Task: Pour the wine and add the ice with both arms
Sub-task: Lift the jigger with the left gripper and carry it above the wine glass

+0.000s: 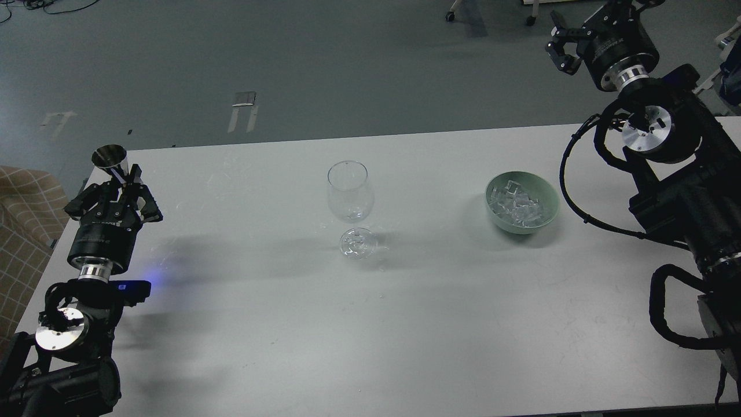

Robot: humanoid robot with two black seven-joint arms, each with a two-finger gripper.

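Note:
A clear stemmed wine glass (349, 200) stands upright at the middle of the white table (370, 313); any wine in it is too faint to see. A pale green bowl (522, 202) to its right holds several clear ice cubes (517, 207). My left gripper (114, 186) is at the table's left edge, shut on a small shiny metal measuring cup (110, 158) that it holds upright above the table. My right gripper (566, 40) is raised beyond the table's far right corner, fingers spread, with nothing in it.
A tan checked seat (26, 231) stands past the table's left edge. Grey floor lies beyond the far edge. My right arm's (671, 174) thick links and looped cables hang over the table's right side, close to the bowl.

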